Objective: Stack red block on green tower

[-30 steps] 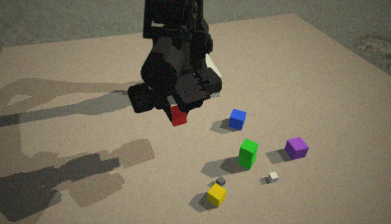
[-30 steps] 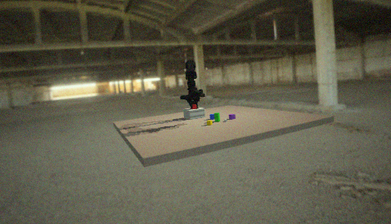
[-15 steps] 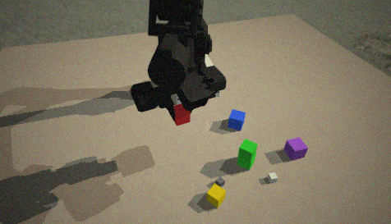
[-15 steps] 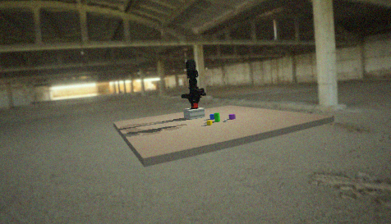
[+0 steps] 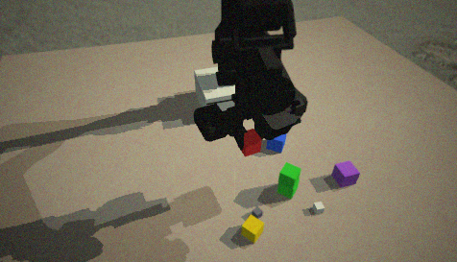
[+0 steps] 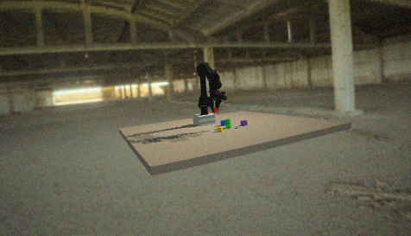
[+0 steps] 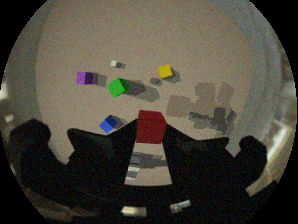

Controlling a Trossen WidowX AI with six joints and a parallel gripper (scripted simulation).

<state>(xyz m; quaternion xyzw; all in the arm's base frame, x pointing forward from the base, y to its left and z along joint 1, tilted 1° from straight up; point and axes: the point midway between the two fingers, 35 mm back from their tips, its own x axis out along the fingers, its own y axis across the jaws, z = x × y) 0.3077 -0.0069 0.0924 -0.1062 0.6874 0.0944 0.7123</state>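
Observation:
My gripper (image 5: pixel 251 141) (image 7: pixel 149 123) is shut on the red block (image 5: pixel 252 142) (image 6: pixel 216 110) (image 7: pixel 150 127) and holds it in the air, well above the board. The green tower (image 5: pixel 289 179) (image 6: pixel 228 124) (image 7: pixel 116 87) stands upright on the board, in front of and to the right of the held block in the top view. In the wrist view the tower lies ahead and to the left of the red block.
A blue block (image 5: pixel 276 143) (image 7: pixel 108 123) lies to the left of the red block in the wrist view. A purple block (image 5: pixel 346 173) (image 7: pixel 84 78), a yellow block (image 5: pixel 252 228) (image 7: pixel 164 71), a small white cube (image 5: pixel 318 207) and a small grey cube (image 5: pixel 257 211) lie near the tower. The arm's white base (image 5: pixel 213 85) stands behind.

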